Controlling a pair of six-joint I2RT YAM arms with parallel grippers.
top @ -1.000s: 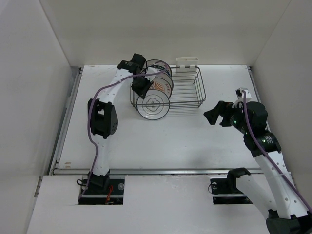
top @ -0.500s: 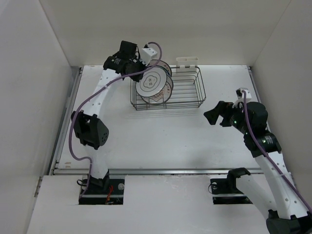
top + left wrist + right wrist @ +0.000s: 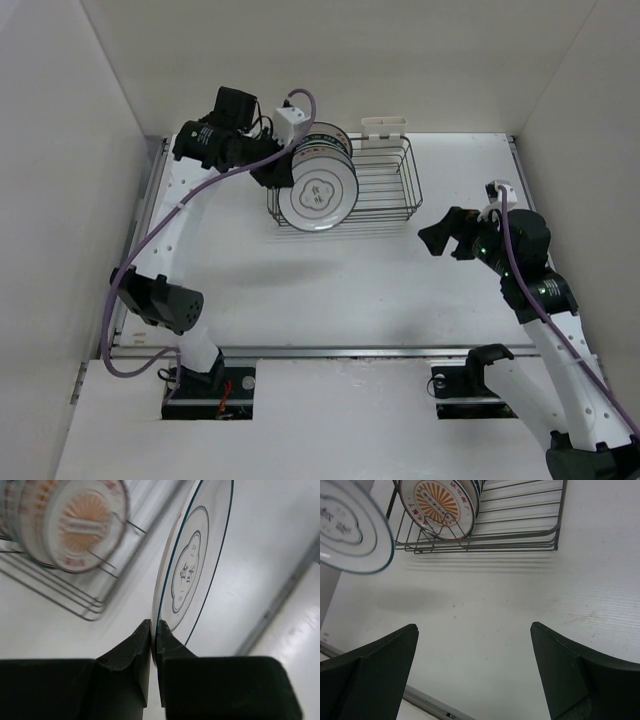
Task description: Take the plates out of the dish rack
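We see a white desk point(image 3: 330, 290) walled in by pale panels, with the two arms rising from its near edge. The left arm point(image 3: 170, 205) reaches far up along the left side and bends in toward the back. The right arm point(image 3: 560, 340) stands over the right part of the desk, well apart from everything else.

The dish rack point(image 3: 412, 175) sits at the back of the desk, near the middle, a dark wire basket with rounded corners. In its left end the plates point(image 3: 335, 145) stand on edge between the prongs. From the right wrist we see the front one shows an orange sunburst centre point(image 3: 437, 502).

One plate point(image 3: 318, 195) is out of the prongs and in the air. It is white with a thin dark teal rim line and a lobed teal outline in its centre. It hangs nearly on edge in front of the rack's left end. Its shadow lies on the desk in front of the rack.

The left gripper point(image 3: 154, 630) is pinching this plate by its rim, one finger on each face. The right gripper point(image 3: 442, 232) is spread wide and holds nothing, its fingers facing the rack across bare desk.

A small white holder point(image 3: 384, 126) is clipped on the rack's far rim.
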